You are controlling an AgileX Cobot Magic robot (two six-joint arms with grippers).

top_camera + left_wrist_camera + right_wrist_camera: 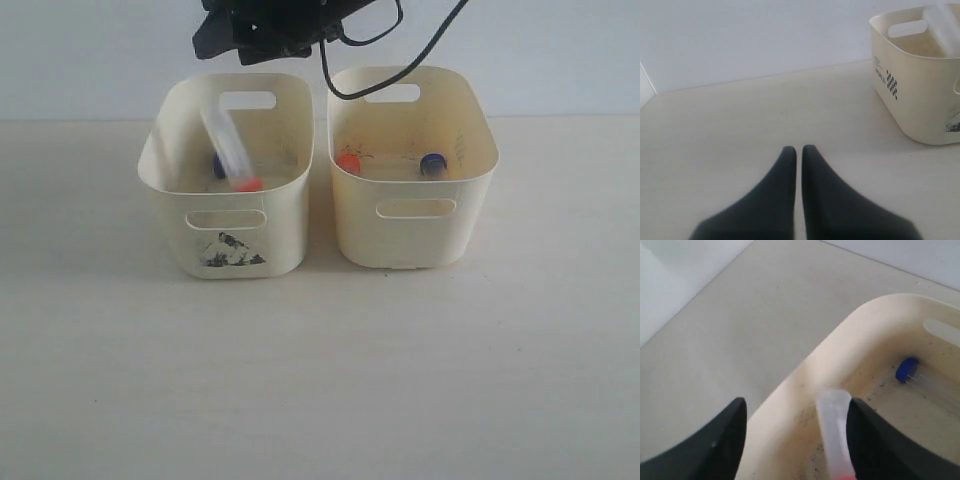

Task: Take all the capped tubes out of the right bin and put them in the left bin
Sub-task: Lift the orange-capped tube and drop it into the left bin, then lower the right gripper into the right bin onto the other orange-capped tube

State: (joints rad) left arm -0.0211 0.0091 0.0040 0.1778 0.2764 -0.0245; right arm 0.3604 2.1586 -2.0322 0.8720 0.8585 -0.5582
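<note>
Exterior view: tube (226,146) inside left bin (283,228)

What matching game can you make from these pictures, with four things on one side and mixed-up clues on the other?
Things
1. left bin
2. right bin
3. left gripper
4. right gripper

Clues
A. jaws wide apart
B. plain front with no mark
C. jaws close together
D. dark smudged mark on the front

Right pairs: 1-D, 2-B, 3-C, 4-A.
</note>
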